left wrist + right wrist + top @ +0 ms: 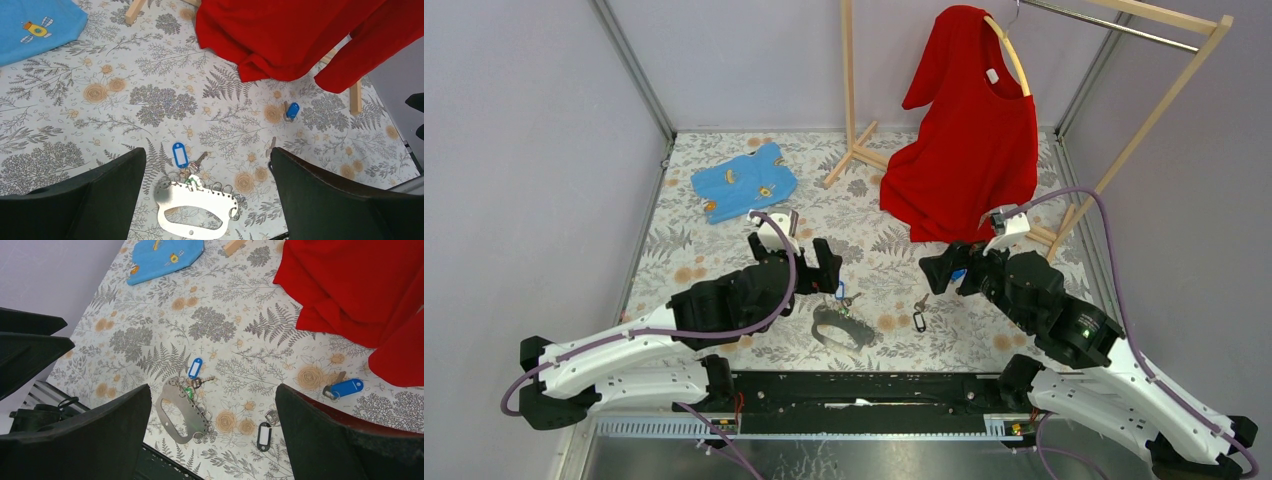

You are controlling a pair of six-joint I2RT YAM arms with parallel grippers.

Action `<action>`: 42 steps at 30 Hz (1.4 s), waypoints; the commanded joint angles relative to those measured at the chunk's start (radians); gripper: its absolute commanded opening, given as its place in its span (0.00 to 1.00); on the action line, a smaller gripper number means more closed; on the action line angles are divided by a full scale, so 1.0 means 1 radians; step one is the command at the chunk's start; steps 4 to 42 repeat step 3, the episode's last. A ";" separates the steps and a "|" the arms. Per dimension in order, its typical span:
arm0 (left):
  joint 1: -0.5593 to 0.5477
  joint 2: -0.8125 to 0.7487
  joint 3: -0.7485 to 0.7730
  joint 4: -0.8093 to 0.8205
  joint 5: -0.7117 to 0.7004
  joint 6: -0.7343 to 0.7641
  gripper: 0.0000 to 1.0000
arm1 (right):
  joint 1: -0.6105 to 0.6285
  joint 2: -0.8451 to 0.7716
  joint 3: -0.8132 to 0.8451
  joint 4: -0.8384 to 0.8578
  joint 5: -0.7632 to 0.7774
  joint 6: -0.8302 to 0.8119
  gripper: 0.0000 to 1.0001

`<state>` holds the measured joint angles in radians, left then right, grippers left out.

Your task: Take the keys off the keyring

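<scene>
A flat silvery keyring plate with several small rings lies on the floral table; it also shows in the right wrist view and the top view. A blue tag and a silvery key sit at its top edge, joined to its rings. Loose on the table are a small silvery key, a dark tag and a blue-headed key. My left gripper is open and empty above the plate. My right gripper is open and empty above the loose keys.
A red shirt hangs on a wooden rack at the back, its hem on the table. A blue cloth lies at the back left. Grey walls enclose both sides. A black rail runs along the near edge.
</scene>
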<state>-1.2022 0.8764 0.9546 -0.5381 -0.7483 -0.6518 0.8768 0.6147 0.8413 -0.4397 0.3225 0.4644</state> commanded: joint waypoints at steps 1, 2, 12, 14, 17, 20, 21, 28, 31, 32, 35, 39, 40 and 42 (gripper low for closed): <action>0.003 -0.014 0.002 0.006 -0.031 0.014 0.99 | -0.004 0.012 0.001 -0.013 0.011 0.008 1.00; 0.004 -0.013 0.003 0.006 -0.032 0.014 0.99 | -0.003 0.013 0.001 -0.013 0.013 0.008 1.00; 0.004 -0.014 0.003 0.006 -0.033 0.012 0.99 | -0.003 0.015 0.002 -0.013 0.016 0.007 1.00; 0.004 -0.014 0.003 0.006 -0.033 0.012 0.99 | -0.003 0.015 0.002 -0.013 0.016 0.007 1.00; 0.004 -0.014 0.003 0.006 -0.033 0.012 0.99 | -0.003 0.015 0.002 -0.013 0.016 0.007 1.00; 0.004 -0.014 0.003 0.006 -0.033 0.012 0.99 | -0.003 0.015 0.002 -0.013 0.016 0.007 1.00; 0.004 -0.014 0.003 0.006 -0.033 0.012 0.99 | -0.003 0.015 0.002 -0.013 0.016 0.007 1.00; 0.004 -0.014 0.003 0.006 -0.033 0.012 0.99 | -0.003 0.015 0.002 -0.013 0.016 0.007 1.00; 0.004 -0.014 0.003 0.006 -0.033 0.012 0.99 | -0.003 0.015 0.002 -0.013 0.016 0.007 1.00; 0.004 -0.014 0.003 0.006 -0.033 0.012 0.99 | -0.003 0.015 0.002 -0.013 0.016 0.007 1.00; 0.004 -0.014 0.003 0.006 -0.033 0.012 0.99 | -0.003 0.015 0.002 -0.013 0.016 0.007 1.00; 0.004 -0.014 0.003 0.006 -0.033 0.012 0.99 | -0.003 0.015 0.002 -0.013 0.016 0.007 1.00; 0.004 -0.014 0.003 0.006 -0.033 0.012 0.99 | -0.003 0.015 0.002 -0.013 0.016 0.007 1.00; 0.004 -0.014 0.003 0.006 -0.033 0.012 0.99 | -0.003 0.015 0.002 -0.013 0.016 0.007 1.00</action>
